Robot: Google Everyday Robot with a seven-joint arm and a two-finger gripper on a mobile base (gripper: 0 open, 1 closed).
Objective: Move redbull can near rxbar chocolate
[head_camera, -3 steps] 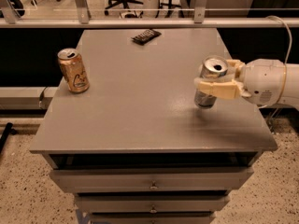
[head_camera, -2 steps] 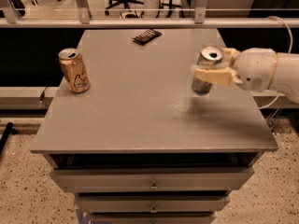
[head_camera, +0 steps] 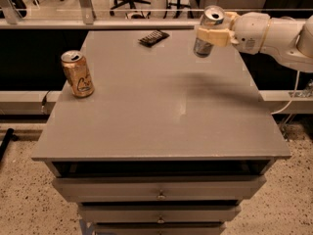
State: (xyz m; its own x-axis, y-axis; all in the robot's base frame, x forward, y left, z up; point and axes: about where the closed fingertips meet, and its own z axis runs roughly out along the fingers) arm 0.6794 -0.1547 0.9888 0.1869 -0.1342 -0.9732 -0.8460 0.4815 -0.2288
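Note:
The redbull can (head_camera: 209, 31), slim and silver with a silver top, is held tilted in the air over the table's far right part. My gripper (head_camera: 213, 34) is shut on it around its middle, reaching in from the right. The rxbar chocolate (head_camera: 153, 37), a flat dark wrapper with pale markings, lies on the table near the far edge, left of the can and apart from it.
An orange-gold can (head_camera: 78, 74) stands upright at the table's left side. The grey table (head_camera: 161, 111) has drawers below its front edge. A rail and office chairs are behind the far edge. My white arm (head_camera: 279, 31) spans the right side.
My gripper held the redbull can over the table's right side and carried it up and toward the far edge, closer to the rxbar chocolate.

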